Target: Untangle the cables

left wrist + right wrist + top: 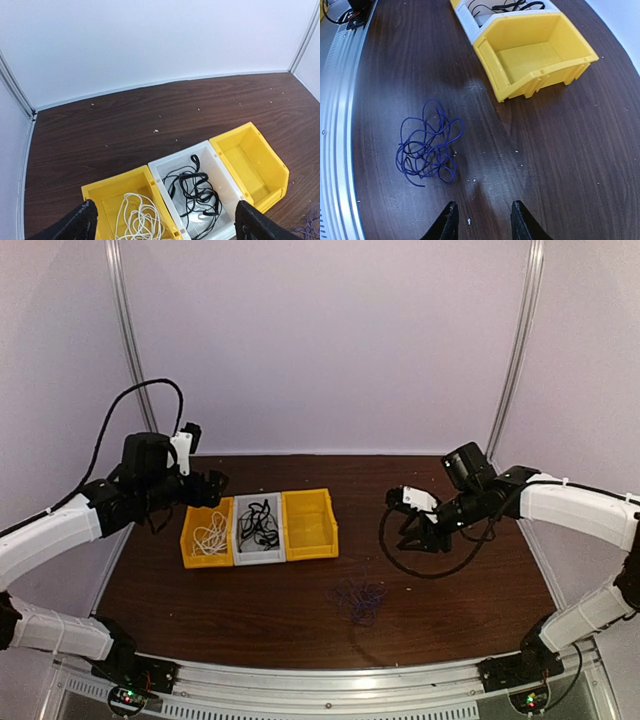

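L gripper [167,222] gapes wide over white cable [137,217] & black cable [195,195] in bins [175,158]; R gripper [482,220] sits part-open, empty, blue cable [427,145] ahead-left on tabletop [560,150].

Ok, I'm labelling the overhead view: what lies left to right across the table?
Yellow bin holding the white cable → grey bin holding the black cable → empty yellow bin → dark blue cable → right claw.
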`<action>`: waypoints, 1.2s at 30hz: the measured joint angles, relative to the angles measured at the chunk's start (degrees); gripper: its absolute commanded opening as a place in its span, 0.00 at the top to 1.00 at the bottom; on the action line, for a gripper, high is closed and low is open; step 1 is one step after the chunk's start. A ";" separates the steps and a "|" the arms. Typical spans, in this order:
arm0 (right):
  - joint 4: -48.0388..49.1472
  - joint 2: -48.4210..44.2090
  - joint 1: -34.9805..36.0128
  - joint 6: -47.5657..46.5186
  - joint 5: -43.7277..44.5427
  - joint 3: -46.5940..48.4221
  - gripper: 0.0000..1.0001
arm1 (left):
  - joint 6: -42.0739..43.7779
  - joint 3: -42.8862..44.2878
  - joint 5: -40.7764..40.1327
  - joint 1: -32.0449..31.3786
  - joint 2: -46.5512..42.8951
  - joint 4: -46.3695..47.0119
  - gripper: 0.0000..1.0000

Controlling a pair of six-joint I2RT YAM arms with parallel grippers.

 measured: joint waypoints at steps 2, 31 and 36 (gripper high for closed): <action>-1.16 2.32 1.55 -0.42 -0.20 0.87 0.62 | 0.17 0.87 0.00 1.03 0.72 1.57 0.02; -11.98 32.00 7.32 4.37 -14.21 19.12 1.00 | 6.62 1.44 12.31 4.07 5.88 9.77 0.26; -14.78 31.39 7.34 3.10 -16.85 20.02 1.00 | 8.15 1.42 19.76 4.07 5.95 10.67 0.27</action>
